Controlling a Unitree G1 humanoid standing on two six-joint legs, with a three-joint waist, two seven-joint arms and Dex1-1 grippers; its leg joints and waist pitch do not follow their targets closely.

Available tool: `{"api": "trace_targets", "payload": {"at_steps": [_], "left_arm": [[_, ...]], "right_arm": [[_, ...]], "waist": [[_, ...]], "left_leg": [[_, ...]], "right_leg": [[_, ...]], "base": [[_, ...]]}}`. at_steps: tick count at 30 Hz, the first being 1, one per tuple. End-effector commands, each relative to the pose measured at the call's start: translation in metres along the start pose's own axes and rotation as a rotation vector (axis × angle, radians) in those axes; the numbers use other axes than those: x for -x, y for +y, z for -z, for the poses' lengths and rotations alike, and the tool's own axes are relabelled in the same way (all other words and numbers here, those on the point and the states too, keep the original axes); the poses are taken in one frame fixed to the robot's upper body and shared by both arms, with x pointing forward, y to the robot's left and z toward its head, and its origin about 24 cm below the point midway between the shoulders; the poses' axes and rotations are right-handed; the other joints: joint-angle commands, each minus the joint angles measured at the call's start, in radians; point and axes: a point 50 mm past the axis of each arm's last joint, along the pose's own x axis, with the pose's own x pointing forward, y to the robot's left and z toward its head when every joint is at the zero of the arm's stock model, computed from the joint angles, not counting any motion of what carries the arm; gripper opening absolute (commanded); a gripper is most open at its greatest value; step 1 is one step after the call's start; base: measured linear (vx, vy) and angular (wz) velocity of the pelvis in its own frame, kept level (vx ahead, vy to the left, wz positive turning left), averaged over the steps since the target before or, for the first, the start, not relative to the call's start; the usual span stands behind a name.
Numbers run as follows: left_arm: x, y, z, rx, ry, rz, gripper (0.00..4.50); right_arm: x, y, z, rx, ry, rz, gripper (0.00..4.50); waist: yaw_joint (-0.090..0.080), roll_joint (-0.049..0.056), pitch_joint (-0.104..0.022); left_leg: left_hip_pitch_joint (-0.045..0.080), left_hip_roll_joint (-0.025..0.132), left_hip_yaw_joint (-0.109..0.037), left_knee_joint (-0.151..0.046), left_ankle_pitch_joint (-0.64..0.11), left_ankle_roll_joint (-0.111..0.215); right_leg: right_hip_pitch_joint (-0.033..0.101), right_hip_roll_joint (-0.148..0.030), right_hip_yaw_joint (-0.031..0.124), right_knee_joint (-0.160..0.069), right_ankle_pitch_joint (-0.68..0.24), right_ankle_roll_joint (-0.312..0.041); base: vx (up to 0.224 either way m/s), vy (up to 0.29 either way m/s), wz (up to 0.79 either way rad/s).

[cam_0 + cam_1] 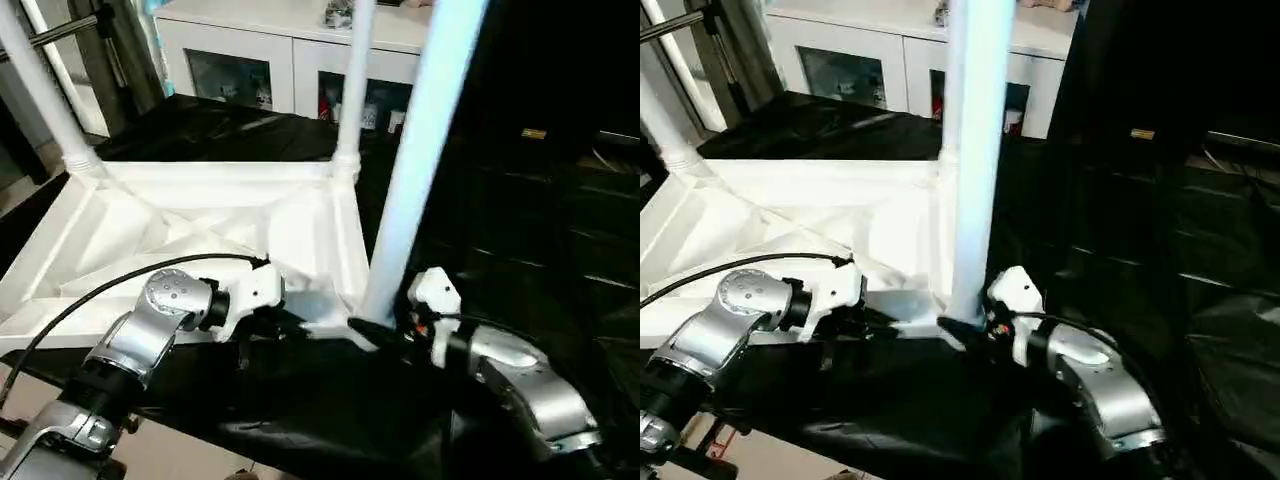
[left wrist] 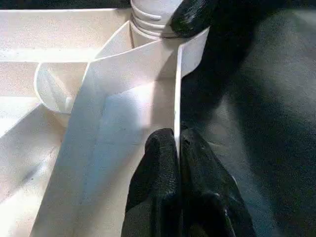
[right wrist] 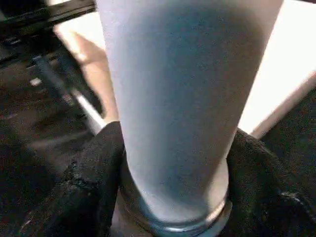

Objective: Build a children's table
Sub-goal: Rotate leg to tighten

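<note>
Our left gripper (image 2: pixel 177 148) is pinched tight on the thin upright rim wall of the table top (image 1: pixel 200 215), one black rubbery finger (image 2: pixel 158 173) on each face of the wall. Our right gripper (image 3: pixel 173 187) has its two coarse black fingers (image 3: pixel 94 182) wrapped around the base of the near leg (image 1: pixel 420 150), pressing it on either side, just above its ribbed collar.

The table top is smooth white plastic, lying upside down on a black cloth (image 1: pixel 330 410) over the work surface, its diagonal ribs facing up. The legs are long, round, tapered tubes; the near leg stands upright in the near right corner socket, a second leg (image 1: pixel 352 90) rises from the far right corner, and a third (image 1: pixel 40 90) from the far left.

From the head views, both silver forearms reach in low with wrists angled toward that near corner, the left (image 1: pixel 150 330) along the near edge, the right (image 1: pixel 520 385) from the outside.

The left wrist view adds the near leg's ribbed base seated in its corner. Beyond the table stands a white glass-door cabinet (image 1: pixel 290 50).
</note>
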Motion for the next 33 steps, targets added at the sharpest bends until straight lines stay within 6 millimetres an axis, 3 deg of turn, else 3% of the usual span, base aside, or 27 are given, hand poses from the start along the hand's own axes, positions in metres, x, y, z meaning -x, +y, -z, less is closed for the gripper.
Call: {"api": "trace_targets", "payload": {"at_steps": [1, 5, 9, 10, 12, 14, 15, 20, 24, 29, 30, 33], "left_arm": [[-0.006, 0.008, -0.007, 0.000, -0.026, -0.086, 0.00], [-0.029, 0.017, -0.020, 0.016, -0.027, -0.174, 0.00], [-0.054, 0.021, -0.039, 0.024, -0.080, -0.214, 0.00], [-0.059, 0.020, -0.043, 0.017, -0.096, -0.219, 0.00], [-0.065, 0.021, -0.050, 0.001, -0.121, -0.232, 0.00], [-0.067, 0.021, -0.053, -0.026, -0.137, -0.227, 0.00], [-0.067, 0.020, -0.053, -0.037, -0.137, -0.220, 0.00], [-0.056, 0.015, -0.042, -0.048, -0.117, -0.147, 0.00], [-0.046, 0.007, -0.032, -0.050, -0.115, -0.033, 0.00], [-0.034, -0.004, -0.024, -0.057, -0.108, 0.098, 0.00], [-0.032, -0.005, -0.024, -0.059, -0.106, 0.106, 0.00], [-0.025, -0.008, -0.023, -0.059, -0.113, 0.151, 0.00]], "right_arm": [[-0.007, -0.002, 0.012, -0.037, 0.058, 0.085, 2.68], [-0.031, 0.003, 0.013, -0.093, 0.064, 0.244, 2.67], [-0.053, 0.016, 0.010, -0.077, 0.071, 0.260, 2.67], [-0.056, 0.020, 0.007, -0.093, 0.056, 0.238, 3.02], [-0.060, 0.025, 0.003, -0.137, 0.022, 0.200, 3.37], [-0.060, 0.025, 0.001, -0.107, 0.018, 0.178, 3.37], [-0.059, 0.024, 0.000, -0.090, 0.017, 0.172, 3.58], [-0.040, 0.007, -0.007, -0.021, -0.009, 0.118, 3.58], [-0.017, -0.005, -0.011, 0.028, -0.011, 0.026, 3.58], [0.008, -0.010, -0.016, 0.061, -0.001, -0.127, 3.58], [0.010, -0.010, -0.016, 0.065, 0.004, -0.148, 3.58], [0.023, -0.009, -0.015, 0.087, 0.042, -0.243, 3.58]], "waist": [[0.003, -0.005, -0.045], [0.001, -0.001, -0.045], [0.000, -0.003, -0.047], [0.002, -0.009, -0.048], [0.006, -0.005, -0.046], [0.010, -0.002, -0.048], [0.012, -0.001, -0.049], [0.014, -0.002, -0.052], [0.018, -0.007, -0.057], [0.027, -0.009, -0.060], [0.029, -0.006, -0.059], [0.032, -0.007, -0.057]], "left_leg": [[0.001, 0.047, -0.015, -0.089, -0.209, -0.010], [0.005, 0.045, -0.015, -0.091, -0.208, -0.032], [0.005, 0.041, -0.014, -0.091, -0.201, -0.036], [0.003, 0.042, -0.014, -0.091, -0.201, -0.029], [0.004, 0.045, -0.015, -0.094, -0.212, -0.015], [0.007, 0.048, -0.016, -0.095, -0.216, -0.015], [0.007, 0.048, -0.016, -0.095, -0.215, -0.018], [0.006, 0.048, -0.015, -0.094, -0.205, -0.011], [-0.001, 0.046, -0.011, -0.083, -0.125, 0.036], [0.000, 0.053, -0.011, -0.079, -0.096, 0.072], [0.002, 0.054, -0.008, -0.077, -0.098, 0.081], [0.002, 0.056, -0.008, -0.079, -0.116, 0.079]], "right_leg": [[0.034, -0.062, 0.036, -0.085, -0.187, -0.209], [0.032, -0.061, 0.035, -0.085, -0.178, -0.203], [0.035, -0.060, 0.036, -0.086, -0.149, -0.197], [0.039, -0.062, 0.037, -0.088, -0.154, -0.192], [0.038, -0.063, 0.037, -0.092, -0.179, -0.184], [0.038, -0.065, 0.037, -0.093, -0.188, -0.181], [0.038, -0.065, 0.037, -0.092, -0.181, -0.180], [0.042, -0.065, 0.036, -0.088, -0.130, -0.190], [0.050, -0.065, 0.034, -0.078, -0.008, -0.214], [0.053, -0.064, 0.032, -0.070, 0.035, -0.238], [0.046, -0.064, 0.032, -0.071, 0.031, -0.249], [0.045, -0.065, 0.031, -0.073, -0.001, -0.254]], "base": [[0.000, 0.000, 0.00], [0.000, 0.000, 0.00], [0.000, 0.000, 0.00], [0.000, 0.000, 0.00], [0.000, 0.000, 0.00], [0.000, 0.000, 0.00], [0.000, 0.000, 0.00], [0.000, 0.000, 0.00], [0.000, 0.000, 0.00], [0.000, 0.000, 0.00], [0.000, 0.000, 0.00], [0.000, 0.000, 0.00]]}}
